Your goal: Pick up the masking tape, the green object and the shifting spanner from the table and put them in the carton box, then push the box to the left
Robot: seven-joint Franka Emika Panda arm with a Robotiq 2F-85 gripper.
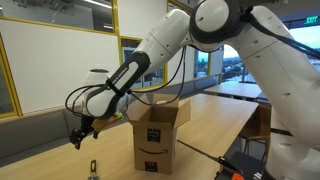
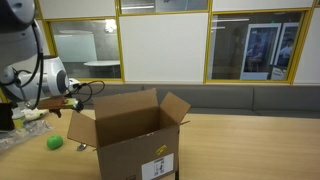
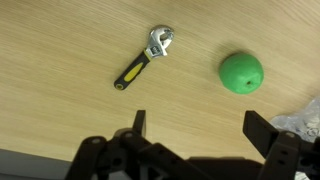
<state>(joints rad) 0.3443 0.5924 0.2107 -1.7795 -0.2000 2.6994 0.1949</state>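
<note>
The shifting spanner (image 3: 145,58), with a silver head and a black-and-yellow handle, lies on the light-wood table (image 3: 60,90) in the wrist view. To its right sits the green object (image 3: 241,72), round and bright; it also shows left of the carton box (image 2: 130,135) as the green object (image 2: 54,143). My gripper (image 3: 200,128) hangs open above the table, nearer the camera than both items, with nothing between its fingers (image 3: 262,130). In an exterior view the gripper (image 1: 78,135) hovers left of the open carton box (image 1: 158,130). The masking tape is out of view.
A crumpled clear plastic bag (image 2: 20,125) lies at the table's end near the green object; its edge, the plastic bag (image 3: 300,122), shows by my right finger. A grey bench and glass partitions run behind the table. The box's flaps stand open.
</note>
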